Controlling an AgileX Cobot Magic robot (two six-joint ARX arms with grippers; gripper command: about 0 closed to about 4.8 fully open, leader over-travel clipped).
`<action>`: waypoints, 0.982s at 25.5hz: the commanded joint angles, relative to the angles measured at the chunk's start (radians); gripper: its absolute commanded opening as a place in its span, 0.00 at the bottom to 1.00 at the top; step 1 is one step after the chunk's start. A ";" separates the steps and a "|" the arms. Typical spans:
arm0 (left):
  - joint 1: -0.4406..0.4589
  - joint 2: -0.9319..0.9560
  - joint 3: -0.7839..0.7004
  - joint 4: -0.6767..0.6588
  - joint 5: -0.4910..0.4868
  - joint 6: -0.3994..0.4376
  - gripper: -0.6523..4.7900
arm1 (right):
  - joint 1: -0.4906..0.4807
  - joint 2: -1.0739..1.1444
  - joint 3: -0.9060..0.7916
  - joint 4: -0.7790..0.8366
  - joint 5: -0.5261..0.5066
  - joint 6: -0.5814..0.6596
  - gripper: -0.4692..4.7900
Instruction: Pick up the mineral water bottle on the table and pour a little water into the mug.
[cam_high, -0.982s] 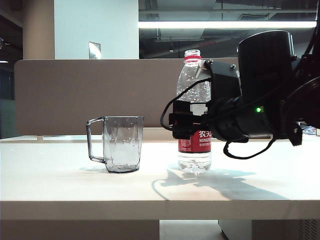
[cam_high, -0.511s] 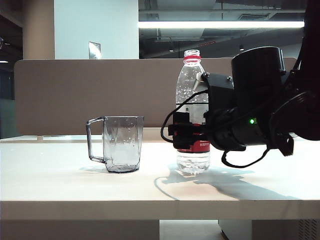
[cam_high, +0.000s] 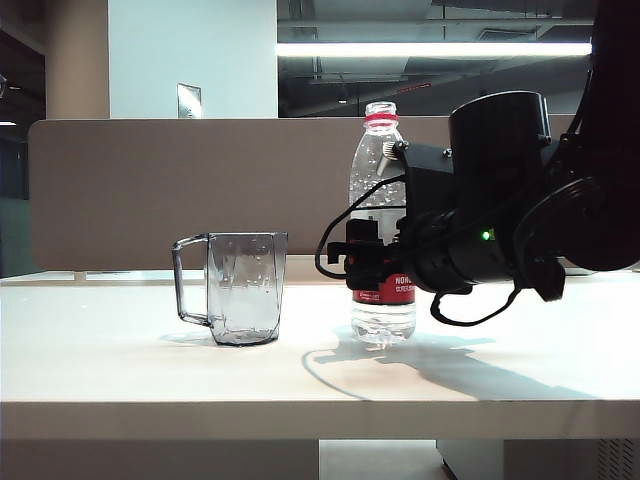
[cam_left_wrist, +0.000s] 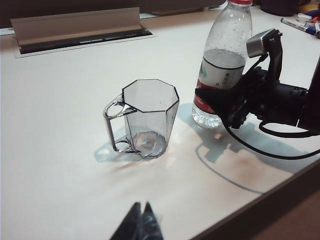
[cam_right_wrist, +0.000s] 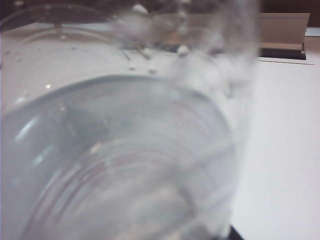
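Observation:
The mineral water bottle (cam_high: 382, 180) stands upright on the table (cam_high: 120, 370), with no cap on its red neck ring and water (cam_left_wrist: 222, 62) up to above the label. My right gripper (cam_high: 368, 262) reaches in level from the right, its jaws round the bottle at label height. The right wrist view shows mostly the bottle (cam_right_wrist: 125, 150), blurred and very close, and the fingers are hidden. The smoky-grey mug (cam_high: 245, 285) stands to the bottle's left, apart from it, with its handle pointing away. My left gripper (cam_left_wrist: 141, 206) hangs shut and empty over the table's front, short of the mug (cam_left_wrist: 150, 110).
A brown-grey divider panel (cam_high: 150, 190) backs the table. A grey cable trough (cam_left_wrist: 80, 27) runs along the far edge, and pens (cam_left_wrist: 300, 22) lie beyond the bottle. The right arm's cable (cam_left_wrist: 260, 150) loops over the tabletop near the front edge (cam_left_wrist: 260, 200).
The right arm has sunk and pushed further left, bringing its jaws slightly lower on the bottle's label. The bottle has shifted slightly left. The mug has not moved.

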 joint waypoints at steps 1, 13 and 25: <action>0.000 0.001 0.004 0.004 0.000 0.001 0.11 | 0.001 -0.002 0.003 0.010 0.002 0.000 0.72; 0.000 0.001 0.004 0.004 0.000 0.001 0.11 | 0.001 -0.011 0.003 0.003 0.001 -0.098 0.57; 0.000 0.001 0.004 0.004 0.000 0.001 0.11 | 0.001 -0.226 0.005 -0.304 0.002 -0.241 0.57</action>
